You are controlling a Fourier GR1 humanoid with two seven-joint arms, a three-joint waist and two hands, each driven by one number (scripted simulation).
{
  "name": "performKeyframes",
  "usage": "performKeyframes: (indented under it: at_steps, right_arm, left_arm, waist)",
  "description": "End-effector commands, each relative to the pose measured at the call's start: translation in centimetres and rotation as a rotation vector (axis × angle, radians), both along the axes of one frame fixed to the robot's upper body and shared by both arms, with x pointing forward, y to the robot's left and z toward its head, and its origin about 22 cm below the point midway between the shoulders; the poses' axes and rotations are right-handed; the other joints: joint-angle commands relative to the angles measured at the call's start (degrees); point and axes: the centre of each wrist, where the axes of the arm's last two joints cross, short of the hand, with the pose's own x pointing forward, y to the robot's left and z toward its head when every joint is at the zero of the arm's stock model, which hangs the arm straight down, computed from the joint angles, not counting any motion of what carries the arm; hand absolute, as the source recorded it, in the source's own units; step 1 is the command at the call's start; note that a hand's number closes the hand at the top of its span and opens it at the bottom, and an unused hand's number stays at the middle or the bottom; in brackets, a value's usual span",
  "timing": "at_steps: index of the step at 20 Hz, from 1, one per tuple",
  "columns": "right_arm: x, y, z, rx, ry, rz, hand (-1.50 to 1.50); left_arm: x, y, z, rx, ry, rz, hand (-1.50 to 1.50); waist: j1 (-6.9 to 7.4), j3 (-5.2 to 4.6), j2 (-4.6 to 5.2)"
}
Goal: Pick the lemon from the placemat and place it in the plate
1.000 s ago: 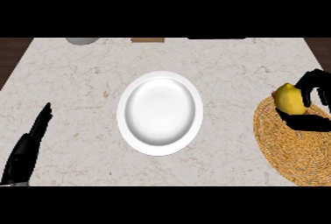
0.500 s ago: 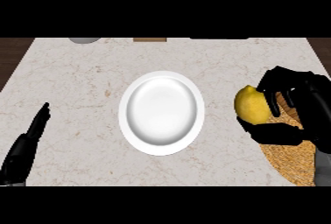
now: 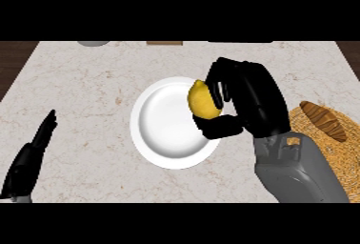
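Observation:
A yellow lemon (image 3: 202,99) hangs over the right edge of the white plate (image 3: 165,128), held in my right hand (image 3: 246,97), whose fingers and thumb curl round it. The plate lies in the middle of the marble counter. A woven straw placemat (image 3: 330,143) lies at the right edge, partly hidden by my right forearm. My left hand (image 3: 32,157) rests open at the lower left, fingers straight and pointing up, apart from the plate.
A brown object (image 3: 323,120) lies on the placemat's upper part. A grey round thing (image 3: 93,43) and a brown item (image 3: 165,43) show at the counter's far edge. The counter's dark left edge (image 3: 10,71) runs diagonally.
My right hand has carried the lemon leftward from above the placemat to over the plate's right rim. The left hand has stayed where it was.

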Motion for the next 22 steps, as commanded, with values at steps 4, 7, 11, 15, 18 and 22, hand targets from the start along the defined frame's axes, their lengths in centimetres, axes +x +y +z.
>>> performKeyframes:
  at_steps: [4,7,11,15,18,22]
  right_arm:
    - [3.5,7.0,-0.8,-0.069,0.148,0.032,1.50]
    - [4.4,8.5,-3.2,-0.078,0.163,0.032,1.50]
    - [6.2,7.9,-7.9,-0.073,0.251,0.036,1.50]
    - [6.0,8.3,-9.6,0.080,0.340,-0.089,1.50]
    - [6.5,8.6,-11.2,0.058,0.355,-0.116,-1.50]
    - [6.6,9.2,-12.0,0.128,0.318,-0.086,-1.50]
  left_arm:
    - [-0.1,-2.3,-1.5,0.005,-0.009,-0.016,0.00]
    - [-0.4,0.7,-0.4,0.009,-0.014,-0.008,0.00]
    - [0.4,-0.2,1.0,0.011,-0.007,-0.020,0.00]
    - [0.8,-0.1,0.5,0.002,-0.007,-0.037,0.00]
    - [0.5,0.8,0.7,0.011,-0.017,-0.029,0.00]
    - [-0.2,0.4,0.0,0.013,-0.024,-0.019,0.00]
  waist:
    - [0.52,0.00,0.19]
    - [0.50,0.01,0.15]
    - [1.02,0.05,0.34]
    - [1.65,0.04,0.42]
    - [0.92,0.04,0.22]
    - [0.75,0.04,0.19]
